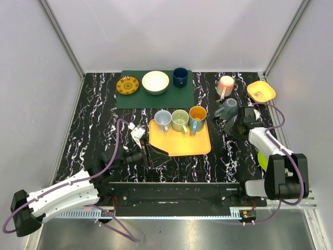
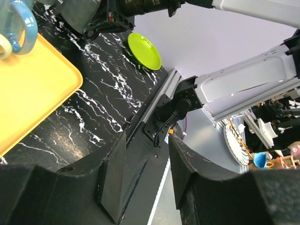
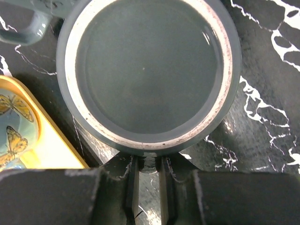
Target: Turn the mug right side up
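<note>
A grey mug (image 1: 228, 108) is on the black marbled table, right of the yellow tray (image 1: 179, 143). In the right wrist view its flat underside (image 3: 147, 70), with a bare pale ring, faces the camera and another grey mug's handle (image 3: 23, 26) is at the upper left. My right gripper (image 1: 239, 116) is at the mug's near side. Its fingers (image 3: 132, 180) are closed narrowly on the mug's wall at the lower edge. My left gripper (image 1: 155, 154) is open and empty, high over the table by the tray's front left corner.
The tray carries three upright mugs: blue-grey (image 1: 163, 120), green (image 1: 180, 120), orange (image 1: 197, 118). A green mat (image 1: 125, 99) holds a yellow plate, white bowl and dark blue mug. A pink mug (image 1: 225, 85), yellow dish (image 1: 261, 91) and lime plate (image 2: 144, 50) are at the right.
</note>
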{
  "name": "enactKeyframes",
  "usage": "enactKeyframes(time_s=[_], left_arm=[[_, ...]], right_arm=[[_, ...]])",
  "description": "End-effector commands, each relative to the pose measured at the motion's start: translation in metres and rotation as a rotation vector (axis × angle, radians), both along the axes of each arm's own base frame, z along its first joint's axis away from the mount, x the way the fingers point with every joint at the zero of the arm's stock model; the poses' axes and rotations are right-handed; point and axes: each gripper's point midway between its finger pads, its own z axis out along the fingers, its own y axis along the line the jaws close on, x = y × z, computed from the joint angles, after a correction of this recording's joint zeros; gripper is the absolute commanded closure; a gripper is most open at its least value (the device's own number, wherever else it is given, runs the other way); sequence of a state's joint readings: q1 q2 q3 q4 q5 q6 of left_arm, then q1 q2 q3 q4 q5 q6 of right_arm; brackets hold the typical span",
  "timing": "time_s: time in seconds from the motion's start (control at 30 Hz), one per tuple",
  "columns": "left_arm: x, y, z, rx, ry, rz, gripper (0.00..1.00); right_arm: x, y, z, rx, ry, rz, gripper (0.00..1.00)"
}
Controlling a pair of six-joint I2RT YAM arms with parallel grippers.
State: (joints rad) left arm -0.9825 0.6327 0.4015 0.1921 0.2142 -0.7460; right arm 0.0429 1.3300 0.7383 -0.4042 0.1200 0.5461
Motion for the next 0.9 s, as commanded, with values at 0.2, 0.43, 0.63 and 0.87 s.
enactKeyframes(time_s=[0.2, 0.43, 0.63, 0.87], left_arm=[[0.012, 0.005, -0.002, 0.036, -0.035, 0.065, 0.56], [0.014, 0.004, -0.010, 0.064, -0.023, 0.066, 0.56], [0.014, 0.004, -0.011, 0.068, -0.017, 0.067, 0.57], [0.018, 0.007, -0.010, 0.081, -0.027, 0.094, 0.57]], right_arm=[[0.028, -0.016, 0.006, -0.094, -0.054, -0.051, 1.00], [0.028, -0.041, 0.002, -0.128, -0.022, -0.164, 1.00], [0.052, -0.060, -0.013, -0.143, 0.025, -0.228, 1.00], [0.106, -0.072, -0.009, -0.150, 0.012, -0.239, 1.00]])
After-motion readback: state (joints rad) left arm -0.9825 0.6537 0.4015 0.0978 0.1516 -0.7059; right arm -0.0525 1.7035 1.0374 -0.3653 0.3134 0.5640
